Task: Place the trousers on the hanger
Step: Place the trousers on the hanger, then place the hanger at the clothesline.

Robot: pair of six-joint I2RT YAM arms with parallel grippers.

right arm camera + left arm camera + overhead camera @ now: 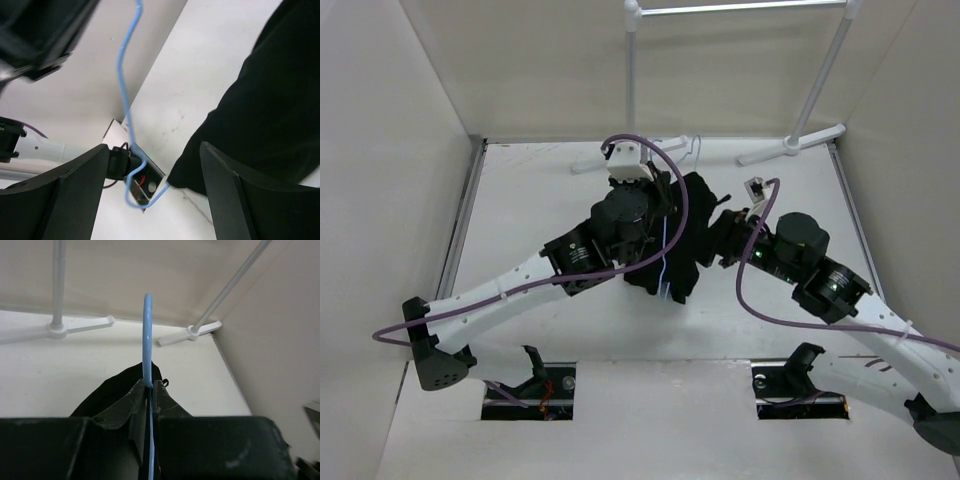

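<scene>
My left gripper point(655, 195) is shut on the thin pale blue-white hanger point(665, 262) and holds it upright above the table. In the left wrist view the hanger's hook point(147, 335) rises from between the closed fingers point(135, 400). The black trousers point(692, 235) hang draped over the hanger, below and beside the left gripper; they also show in the left wrist view point(112, 392). My right gripper point(725, 238) is open and empty just right of the trousers. In the right wrist view the hanger's wire point(125, 100) and the trousers' edge point(270, 100) lie between its spread fingers point(227, 195).
A white clothes rack point(817, 85) stands at the back, its feet point(790, 145) on the table; it also shows in the left wrist view point(190, 332). Walls close the left, right and back sides. Two cutouts point(530, 392) sit at the near edge by the arm bases.
</scene>
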